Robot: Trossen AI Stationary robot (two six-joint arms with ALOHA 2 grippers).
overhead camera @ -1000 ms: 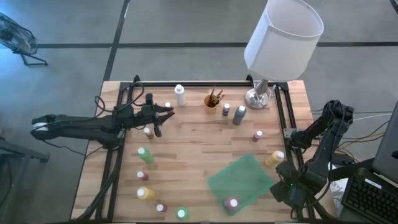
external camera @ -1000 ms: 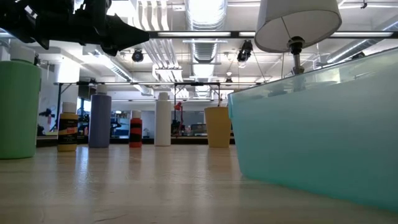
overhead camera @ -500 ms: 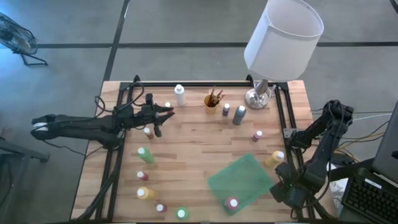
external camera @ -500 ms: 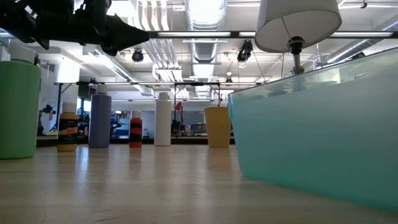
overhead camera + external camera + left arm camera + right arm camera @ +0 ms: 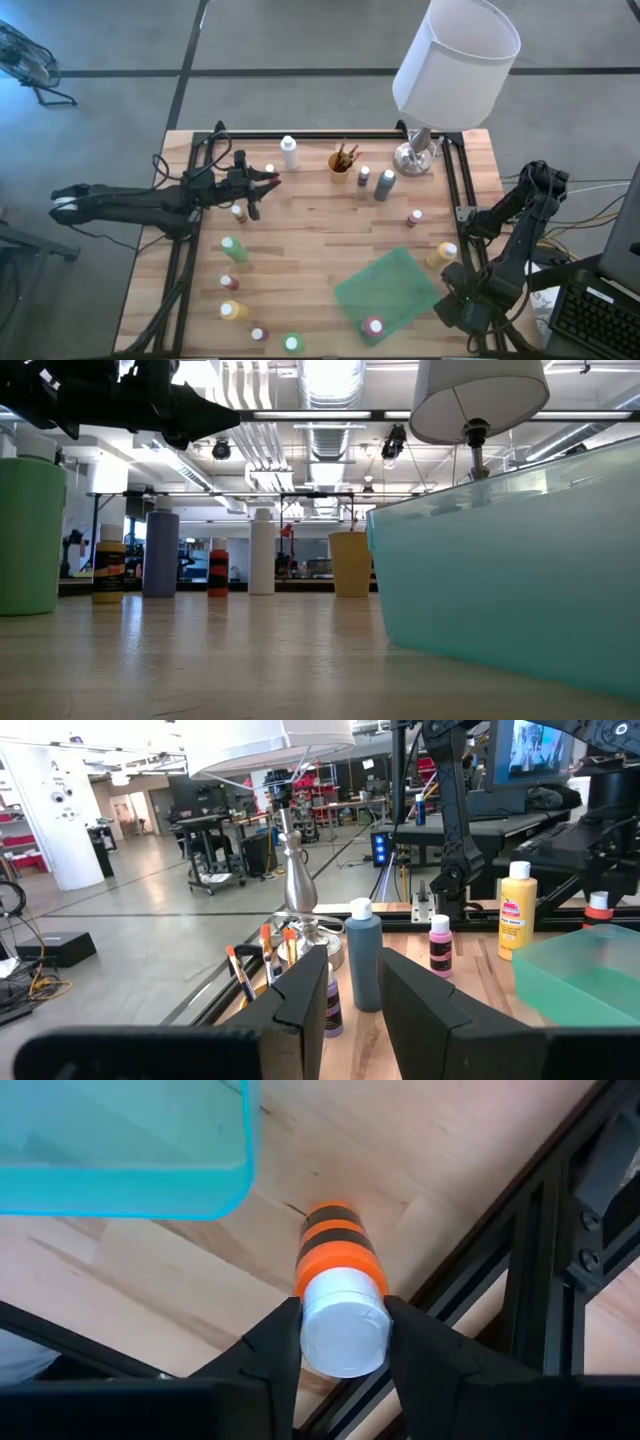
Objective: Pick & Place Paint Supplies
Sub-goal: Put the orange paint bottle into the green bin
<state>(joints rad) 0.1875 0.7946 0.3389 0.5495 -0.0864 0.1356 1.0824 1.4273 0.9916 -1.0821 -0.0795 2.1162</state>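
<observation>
The right claw [image 5: 343, 1305] sits low at the front right corner of the tabletop [image 5: 310, 235], mostly hidden under its own arm from above. It is clenched on the white cap of a small orange-and-black striped bottle [image 5: 335, 1250], one finger pressed to each side of the cap. That bottle stands on the wood between the corner of a see-through teal tray [image 5: 120, 1180] and the black rail [image 5: 470, 1280] along the tabletop's edge. Another white-capped bottle [image 5: 372, 325] shows at the tray's front edge. The left claw [image 5: 268, 180] hangs above the back left part of the tabletop. Its fingers stand a little apart and grasp nothing. Just beside it are a small white-capped bottle [image 5: 238, 211] and, nearer the back, a tall white bottle [image 5: 290, 153]. Past its fingers stand a yellow cup [image 5: 340, 160] holding brushes [image 5: 346, 152], a blue-grey bottle [image 5: 385, 185] and the silver foot of a white-shaded lamp [image 5: 455, 60]. A pink bottle [image 5: 414, 217] and a yellow bottle [image 5: 441, 254] stand near the right rail. A green bottle [image 5: 233, 249] and several smaller ones stand along the front left.
</observation>
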